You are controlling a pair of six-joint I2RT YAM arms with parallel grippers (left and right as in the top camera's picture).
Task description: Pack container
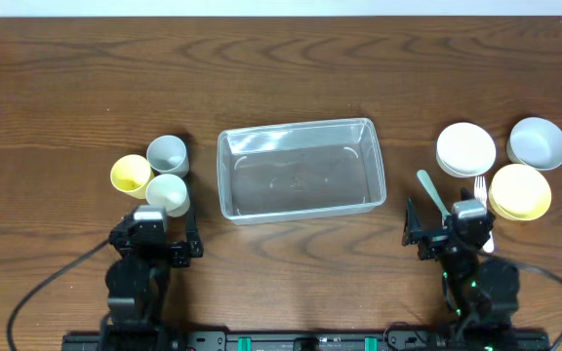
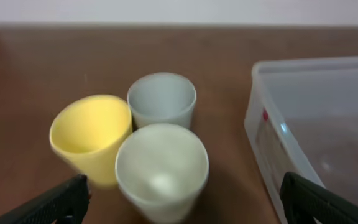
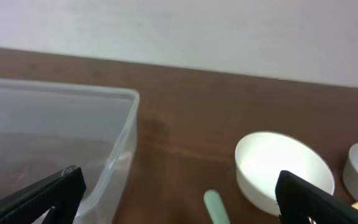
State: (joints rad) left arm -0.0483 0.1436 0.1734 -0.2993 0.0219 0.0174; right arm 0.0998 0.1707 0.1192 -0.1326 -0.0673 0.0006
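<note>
Two empty, wide-spread pincers, left gripper [image 2: 184, 198] and right gripper [image 3: 179, 190], near the container [image 1: 296, 128], its red mark [image 2: 265, 115] illegibly blurred.

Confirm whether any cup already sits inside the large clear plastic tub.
No: the large clear plastic rectangular tub holds nothing; only its bare bottom shows.

The setting is a robotics laboratory bench. Two cabled robot arms [image 1: 140, 263] sit at a wood-grain table [image 1: 281, 68] before a plain pale wall [image 3: 179, 25].
</note>
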